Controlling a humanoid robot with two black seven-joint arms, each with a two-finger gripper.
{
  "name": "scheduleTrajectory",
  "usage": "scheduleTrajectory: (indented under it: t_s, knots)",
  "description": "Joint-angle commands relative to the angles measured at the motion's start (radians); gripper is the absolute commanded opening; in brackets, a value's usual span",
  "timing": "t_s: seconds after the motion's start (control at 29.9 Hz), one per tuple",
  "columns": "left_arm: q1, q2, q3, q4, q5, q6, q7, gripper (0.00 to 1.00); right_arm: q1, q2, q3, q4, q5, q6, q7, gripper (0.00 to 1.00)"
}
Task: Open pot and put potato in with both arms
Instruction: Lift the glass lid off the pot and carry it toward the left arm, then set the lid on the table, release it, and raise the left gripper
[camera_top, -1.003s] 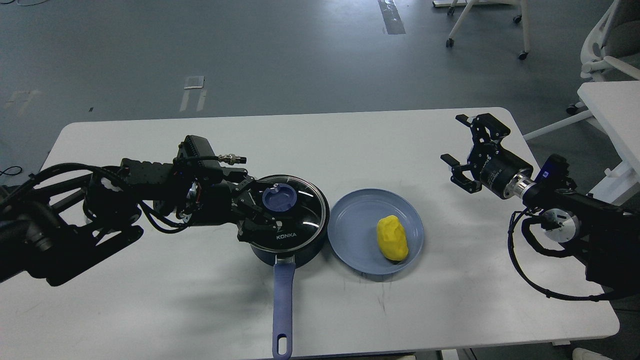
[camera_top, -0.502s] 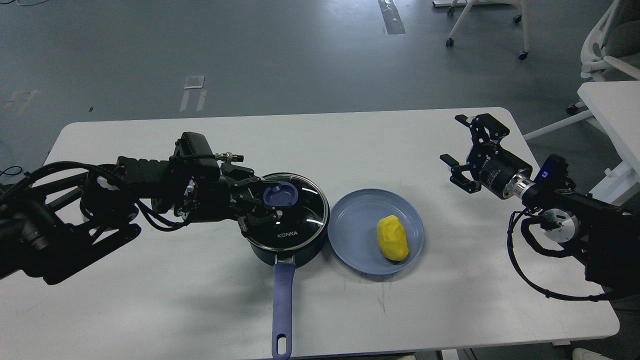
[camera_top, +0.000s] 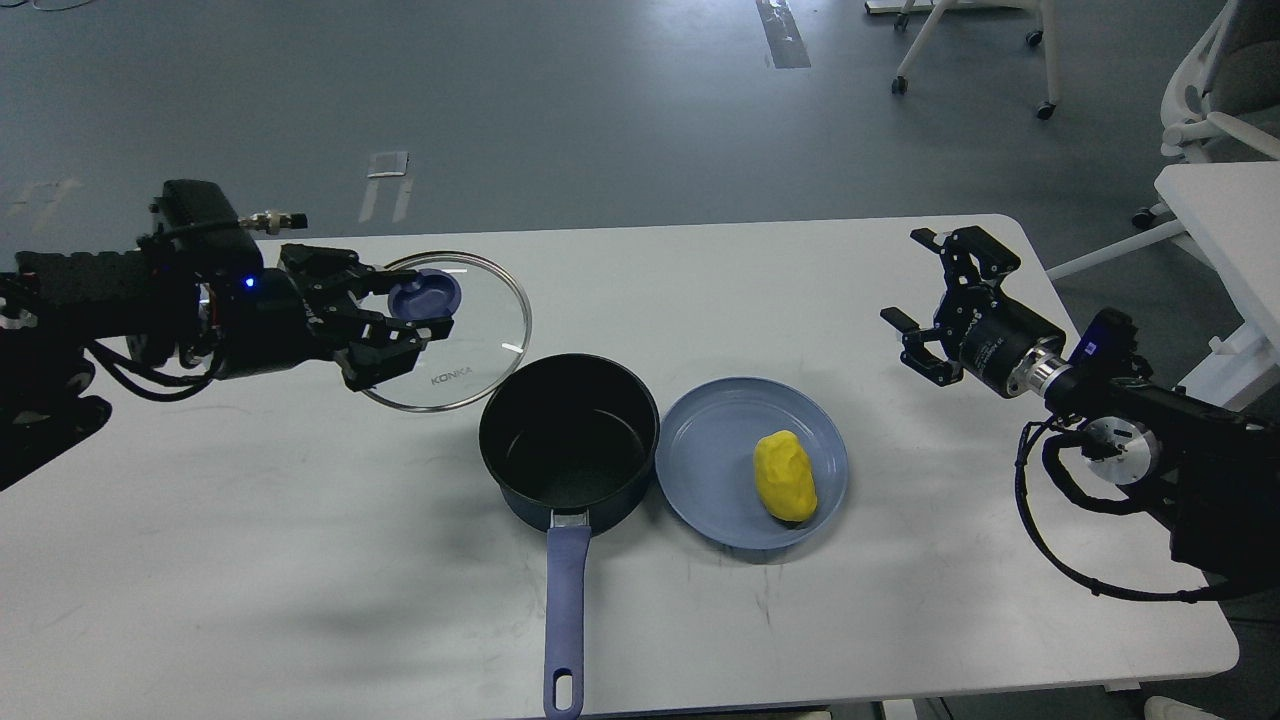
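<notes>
Grey floor, white bench (camera_top: 300, 560). Left end effector (camera_top: 400, 320) is clamped on the round glass lid (camera_top: 470, 345) by its blue knob, right end effector (camera_top: 925, 300) gapes empty. Bright yellow lumpy potato (camera_top: 786, 476) sits on the shallow light-blue plate (camera_top: 700, 460) beside the open navy saucepan (camera_top: 568, 445); probably light and firm, so pinch across its narrow middle.

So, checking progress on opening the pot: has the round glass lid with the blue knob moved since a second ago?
Yes. The round glass lid has gone left and back off the dark saucepan, held in the left gripper.
</notes>
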Motion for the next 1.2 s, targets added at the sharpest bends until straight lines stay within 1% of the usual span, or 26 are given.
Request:
scheduleTrajectory:
  t_s: [0.0, 0.07, 0.13, 0.23, 0.43, 0.67, 0.77, 0.8, 0.87, 0.94, 0.97, 1.0, 1.07, 1.17]
  knots:
    - [0.059, 0.018, 0.018, 0.098, -0.02, 0.075, 0.0, 0.45, 0.0, 0.001, 0.0, 0.0, 0.0, 0.0, 0.0, 1.0]
    - [0.116, 0.021, 0.033, 0.157, -0.04, 0.114, 0.0, 0.46, 0.0, -0.001, 0.0, 0.0, 0.0, 0.0, 0.0, 1.0]
    - [0.158, 0.021, 0.035, 0.187, -0.06, 0.137, 0.0, 0.46, 0.0, -0.002, 0.0, 0.0, -0.001, 0.0, 0.0, 1.0]
    - [0.202, 0.015, 0.035, 0.225, -0.094, 0.153, 0.0, 0.47, 0.0, -0.001, 0.0, 0.0, -0.001, 0.0, 0.0, 1.0]
    - [0.258, 0.007, 0.036, 0.265, -0.163, 0.156, 0.0, 0.5, 0.0, -0.002, 0.0, 0.0, -0.001, 0.0, 0.0, 1.0]
    - [0.315, 0.002, 0.036, 0.277, -0.223, 0.157, 0.0, 0.54, 0.0, -0.002, 0.0, 0.0, 0.0, 0.0, 0.0, 1.0]
    - [0.315, -0.017, 0.036, 0.287, -0.232, 0.161, 0.0, 0.59, 0.0, -0.002, 0.0, 0.0, 0.0, 0.0, 0.0, 1.0]
    - [0.315, -0.024, 0.036, 0.29, -0.234, 0.161, 0.0, 0.64, 0.0, -0.001, 0.0, 0.0, 0.0, 0.0, 0.0, 1.0]
    - [0.315, -0.027, 0.036, 0.296, -0.234, 0.162, 0.0, 0.69, 0.0, -0.001, 0.0, 0.0, 0.0, 0.0, 0.0, 1.0]
    - [0.315, -0.036, 0.036, 0.302, -0.235, 0.161, 0.0, 0.79, 0.002, -0.002, 0.0, 0.0, -0.001, 0.0, 0.0, 1.0]
    - [0.317, -0.037, 0.036, 0.302, -0.237, 0.161, 0.0, 0.81, 0.002, -0.002, 0.0, 0.0, 0.0, 0.0, 0.0, 1.0]
    - [0.317, -0.037, 0.036, 0.302, -0.241, 0.161, 0.0, 0.88, 0.002, -0.002, 0.0, 0.0, 0.0, 0.0, 0.0, 1.0]
    - [0.315, -0.037, 0.036, 0.302, -0.249, 0.159, 0.0, 0.95, 0.002, -0.004, 0.0, 0.0, 0.0, 0.0, 0.0, 1.0]
    - [0.306, -0.037, 0.036, 0.29, -0.28, 0.145, 0.0, 0.97, 0.005, -0.005, 0.0, 0.002, -0.001, 0.0, 0.0, 1.0]
